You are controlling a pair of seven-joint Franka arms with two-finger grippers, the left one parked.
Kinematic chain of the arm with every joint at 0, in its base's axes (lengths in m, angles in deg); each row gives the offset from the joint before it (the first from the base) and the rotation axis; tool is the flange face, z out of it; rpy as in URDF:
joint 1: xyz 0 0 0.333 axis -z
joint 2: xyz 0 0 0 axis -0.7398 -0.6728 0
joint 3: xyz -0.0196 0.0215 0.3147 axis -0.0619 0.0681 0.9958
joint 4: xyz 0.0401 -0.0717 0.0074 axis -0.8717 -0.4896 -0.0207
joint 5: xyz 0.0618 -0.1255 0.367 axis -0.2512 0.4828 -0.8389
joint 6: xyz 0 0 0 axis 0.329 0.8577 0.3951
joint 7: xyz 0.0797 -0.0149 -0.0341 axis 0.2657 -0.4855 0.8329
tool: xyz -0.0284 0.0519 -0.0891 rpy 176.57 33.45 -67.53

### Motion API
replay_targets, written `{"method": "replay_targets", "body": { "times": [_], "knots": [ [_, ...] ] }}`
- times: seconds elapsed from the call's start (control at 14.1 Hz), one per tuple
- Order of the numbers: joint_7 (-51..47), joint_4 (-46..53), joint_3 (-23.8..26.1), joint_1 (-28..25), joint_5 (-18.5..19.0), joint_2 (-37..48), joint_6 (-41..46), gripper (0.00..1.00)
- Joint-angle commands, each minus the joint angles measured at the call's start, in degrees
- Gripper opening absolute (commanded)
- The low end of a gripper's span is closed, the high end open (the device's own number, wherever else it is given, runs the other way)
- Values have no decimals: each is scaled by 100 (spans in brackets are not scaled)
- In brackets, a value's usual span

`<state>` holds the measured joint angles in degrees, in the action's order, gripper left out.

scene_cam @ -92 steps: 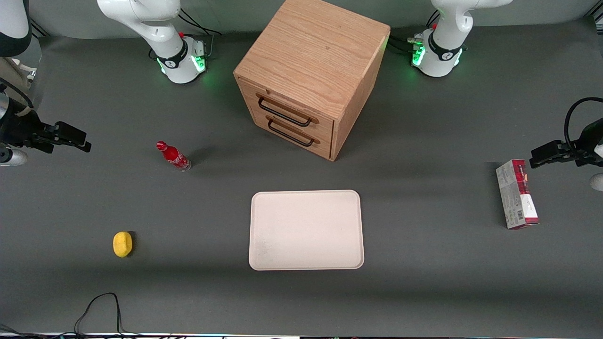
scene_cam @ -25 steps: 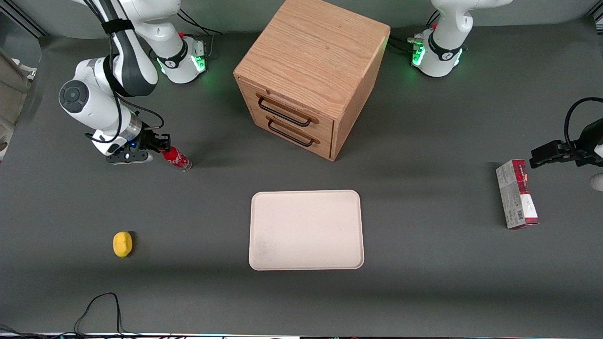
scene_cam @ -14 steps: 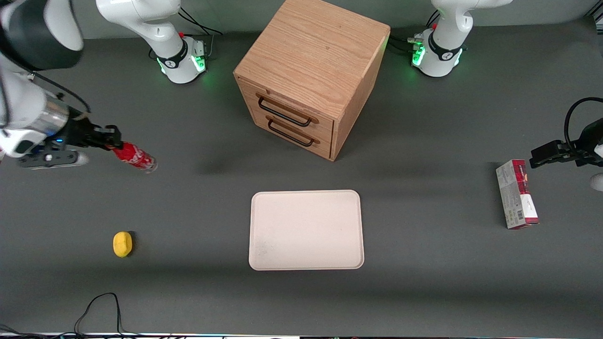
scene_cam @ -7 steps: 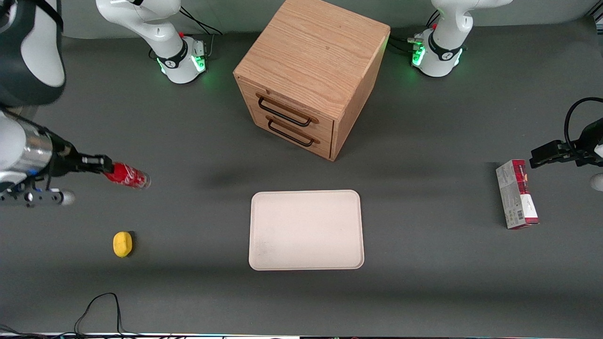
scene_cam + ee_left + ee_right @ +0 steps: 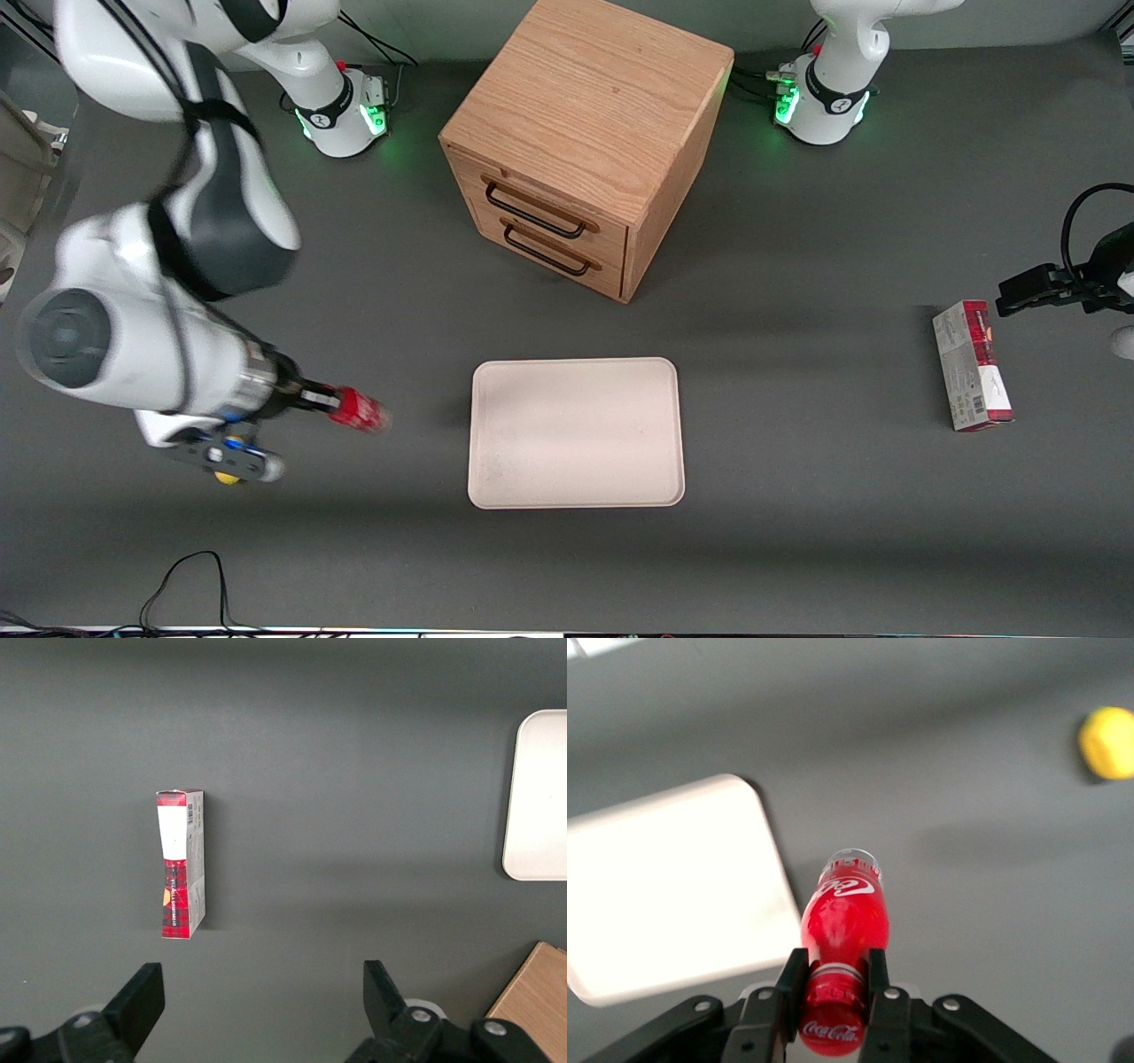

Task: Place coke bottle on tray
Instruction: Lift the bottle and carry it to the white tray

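The worktop (image 5: 797, 549) is a dark grey mat with a wooden drawer cabinet (image 5: 585, 142) standing near its edge farthest from the front camera, midway along that edge. The tray (image 5: 576, 432) lies flat in the middle of the worktop, nearer to the front camera than the cabinet, and nothing rests on it. The gripper (image 5: 330, 403) hangs above the mat toward the working arm's end of the table, near the tray's short edge but apart from it. Its two fingers (image 5: 790, 983) are closed on the neck of the coke bottle (image 5: 359, 412), just below the red cap, and the bottle is held off the surface with its clear base pointing toward the tray. A yellow object (image 5: 1107, 742) lies on the mat under the arm's wrist, mostly hidden in the front view. A red-and-grey box (image 5: 972, 365) lies near the parked arm's end of the worktop.
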<state>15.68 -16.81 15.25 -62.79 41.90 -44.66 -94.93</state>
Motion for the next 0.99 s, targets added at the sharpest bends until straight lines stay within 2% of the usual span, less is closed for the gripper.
{"method": "replay_targets", "body": {
  "times": [0.0,0.14,0.43,0.57,0.92],
  "knots": [
    [-1027,446,-47,-424,141,-552,-677,0],
    [-1144,455,-48,-584,334,-773,-924,0],
    [-1486,446,-74,-847,396,-1106,-1451,0],
    [-1653,446,-30,-892,563,-1265,-1654,0],
    [-1707,446,-39,-980,581,-1494,-1883,0]
  ]
}}
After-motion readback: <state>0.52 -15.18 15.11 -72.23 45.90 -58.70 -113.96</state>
